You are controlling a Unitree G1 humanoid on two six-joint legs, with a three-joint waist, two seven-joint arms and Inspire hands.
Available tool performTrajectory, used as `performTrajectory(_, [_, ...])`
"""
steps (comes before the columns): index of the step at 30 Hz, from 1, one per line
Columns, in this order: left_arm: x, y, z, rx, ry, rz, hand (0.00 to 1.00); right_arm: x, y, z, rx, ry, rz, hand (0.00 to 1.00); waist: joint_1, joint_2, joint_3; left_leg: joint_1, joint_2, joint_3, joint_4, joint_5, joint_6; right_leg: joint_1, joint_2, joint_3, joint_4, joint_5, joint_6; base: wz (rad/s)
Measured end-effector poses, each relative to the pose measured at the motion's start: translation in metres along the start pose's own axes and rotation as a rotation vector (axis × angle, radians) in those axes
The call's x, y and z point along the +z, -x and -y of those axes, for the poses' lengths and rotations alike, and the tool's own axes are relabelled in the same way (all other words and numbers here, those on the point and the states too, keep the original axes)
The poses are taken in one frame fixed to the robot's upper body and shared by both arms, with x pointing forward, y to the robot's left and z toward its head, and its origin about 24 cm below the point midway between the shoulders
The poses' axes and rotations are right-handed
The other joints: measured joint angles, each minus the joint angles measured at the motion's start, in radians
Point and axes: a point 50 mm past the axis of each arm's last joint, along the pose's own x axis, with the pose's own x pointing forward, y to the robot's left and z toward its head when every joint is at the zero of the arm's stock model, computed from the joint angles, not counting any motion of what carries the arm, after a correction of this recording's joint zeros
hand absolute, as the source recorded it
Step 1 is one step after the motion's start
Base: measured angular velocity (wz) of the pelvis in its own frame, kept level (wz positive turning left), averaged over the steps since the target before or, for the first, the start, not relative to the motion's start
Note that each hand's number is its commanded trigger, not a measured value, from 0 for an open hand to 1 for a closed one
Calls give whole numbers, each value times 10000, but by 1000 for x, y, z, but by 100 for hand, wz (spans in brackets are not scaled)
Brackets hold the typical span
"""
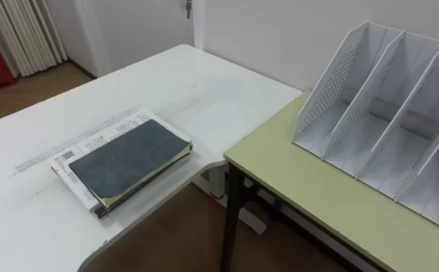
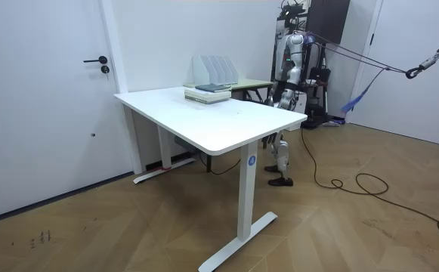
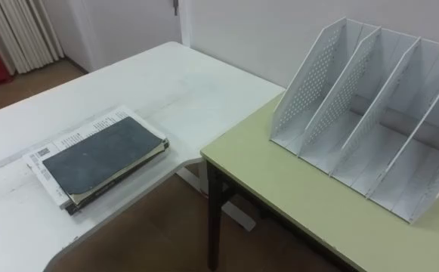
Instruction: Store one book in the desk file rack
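A dark grey book (image 1: 128, 157) lies flat on top of a short stack, over a white printed book (image 1: 92, 142), near the front corner of the white table (image 1: 181, 83). The white perforated file rack (image 1: 385, 113) stands on the green desk (image 1: 317, 200) to the right, and its several slots hold nothing. In the room view I stand at the far side of the tables, on the room view's right, facing the stack (image 2: 208, 93) and the rack (image 2: 213, 69). My left hand (image 2: 270, 97) hangs low by the table edge, too small to read.
A gap of wood floor (image 1: 166, 242) separates the white table's curved edge from the green desk's black leg (image 1: 230, 219). A white wall and door lie behind, curtains (image 1: 26, 30) at the far left.
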Motion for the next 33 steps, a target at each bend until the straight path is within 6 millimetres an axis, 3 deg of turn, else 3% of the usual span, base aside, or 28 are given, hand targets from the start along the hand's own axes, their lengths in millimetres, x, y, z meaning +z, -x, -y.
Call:
performTrajectory(16, [0,0,0,-3,-74,24,0,1,0,0,104,52,16,0,-5,-6,1,-1,2,-14,-5,0,0,3,9,44,3,0,-1,0])
performTrajectory(28, [16,-2,5,86,-1638,605,0,6,-1,-1,49,286,284,0,-122,-2,3,18,-2,-16,23,1,1,3,24,182,5,0,-1,0])
performTrajectory(33, [30,-2,16,-216,-3668,1249,0,11,-1,-3,37,702,483,0,-270,5,12,34,0,24,22,2,2,4,-1,244,11,3,-1,0])
